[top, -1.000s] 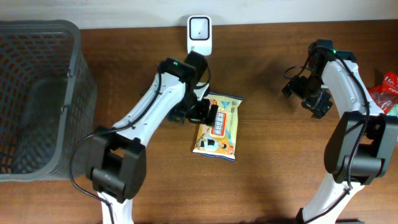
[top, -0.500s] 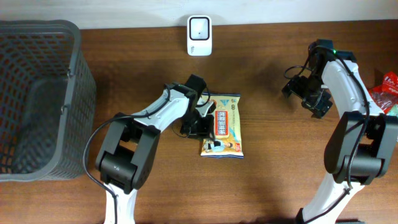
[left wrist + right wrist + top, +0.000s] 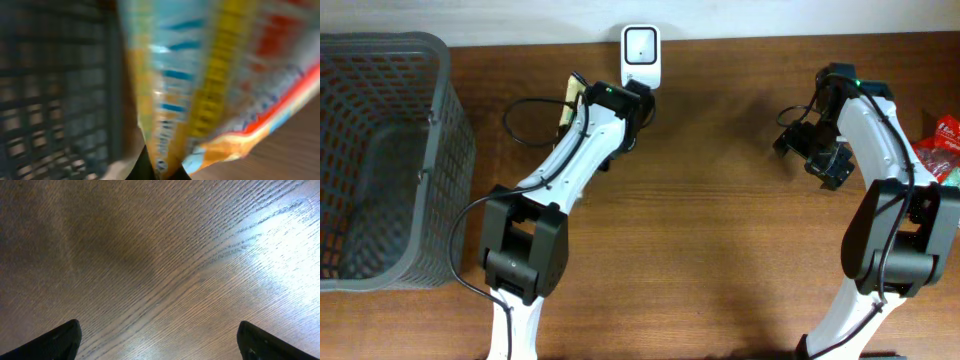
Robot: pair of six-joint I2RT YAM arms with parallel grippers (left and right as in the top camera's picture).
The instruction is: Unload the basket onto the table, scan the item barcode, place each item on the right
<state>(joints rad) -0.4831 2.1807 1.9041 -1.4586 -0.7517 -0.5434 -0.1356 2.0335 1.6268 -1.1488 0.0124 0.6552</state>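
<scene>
Yellow and blue, the snack packet [image 3: 200, 85] is pinched in your left gripper [image 3: 164, 167], rising straight from its fingertips. Behind the packet stands the grey basket [image 3: 50, 75]. Your right gripper [image 3: 160, 342] hangs spread above the wooden desk [image 3: 160, 255].

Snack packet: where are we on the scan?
Done: the snack packet is off the table, pinched in the shut left gripper. In hand: the left arm holds it beside the white scanner; the wrist view is blurred, so no barcode is visible. Left: apparently facing the barcode to the scanner. The right gripper hangs open, empty.
</scene>
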